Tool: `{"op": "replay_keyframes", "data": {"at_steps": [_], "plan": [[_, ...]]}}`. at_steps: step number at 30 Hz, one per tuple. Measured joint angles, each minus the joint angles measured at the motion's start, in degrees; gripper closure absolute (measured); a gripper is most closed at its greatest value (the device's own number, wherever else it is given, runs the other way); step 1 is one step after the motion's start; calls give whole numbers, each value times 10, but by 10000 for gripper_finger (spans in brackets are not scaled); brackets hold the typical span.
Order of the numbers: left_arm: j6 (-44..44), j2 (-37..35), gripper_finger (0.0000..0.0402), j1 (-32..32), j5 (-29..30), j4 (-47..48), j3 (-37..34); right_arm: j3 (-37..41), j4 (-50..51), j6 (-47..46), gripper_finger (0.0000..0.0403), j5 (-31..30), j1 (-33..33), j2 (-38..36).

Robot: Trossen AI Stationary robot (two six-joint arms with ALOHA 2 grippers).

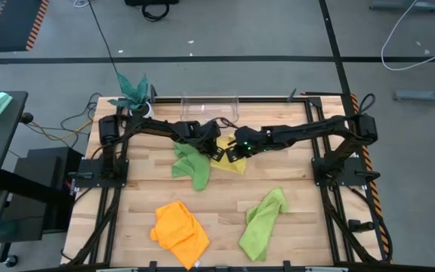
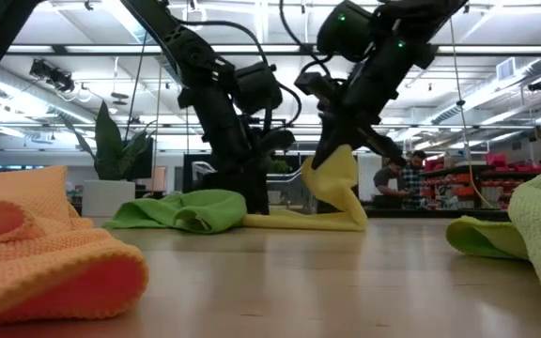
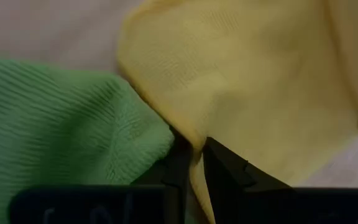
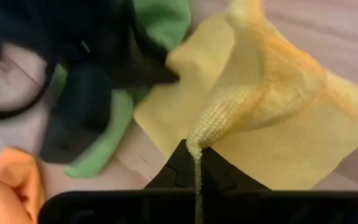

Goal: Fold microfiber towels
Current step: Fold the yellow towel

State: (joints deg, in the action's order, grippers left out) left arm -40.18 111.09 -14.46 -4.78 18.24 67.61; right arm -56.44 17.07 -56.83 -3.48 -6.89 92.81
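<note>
Yellow towel pinched by right gripper, half-hidden beneath arms.

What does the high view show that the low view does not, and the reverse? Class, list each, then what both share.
Only the high view shows the table's layout from above: the orange towel at the near edge and a clear box at the far edge. Only the low view shows the right gripper lifting the yellow towel's edge off the table, and people in the room behind. Both show the left gripper on that towel, beside a green towel.
</note>
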Motion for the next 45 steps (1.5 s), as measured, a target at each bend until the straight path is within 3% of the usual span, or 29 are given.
{"op": "replay_keyframes", "data": {"at_steps": [12, 26, 35, 45], "plan": [[11, -86, 352, -5, 68, 91, 2, -3, -60, -2, 403, 16, -3, 40], [3, -190, 355, -3, 170, 262, 2, -2, -146, -1, 402, 30, -23, 77], [-1, -259, 354, 20, 174, 254, 2, -2, -180, 11, 402, 40, -44, 80], [-12, -268, 362, 31, 177, 239, 2, -2, -186, 27, 393, 75, -49, 80]]}}
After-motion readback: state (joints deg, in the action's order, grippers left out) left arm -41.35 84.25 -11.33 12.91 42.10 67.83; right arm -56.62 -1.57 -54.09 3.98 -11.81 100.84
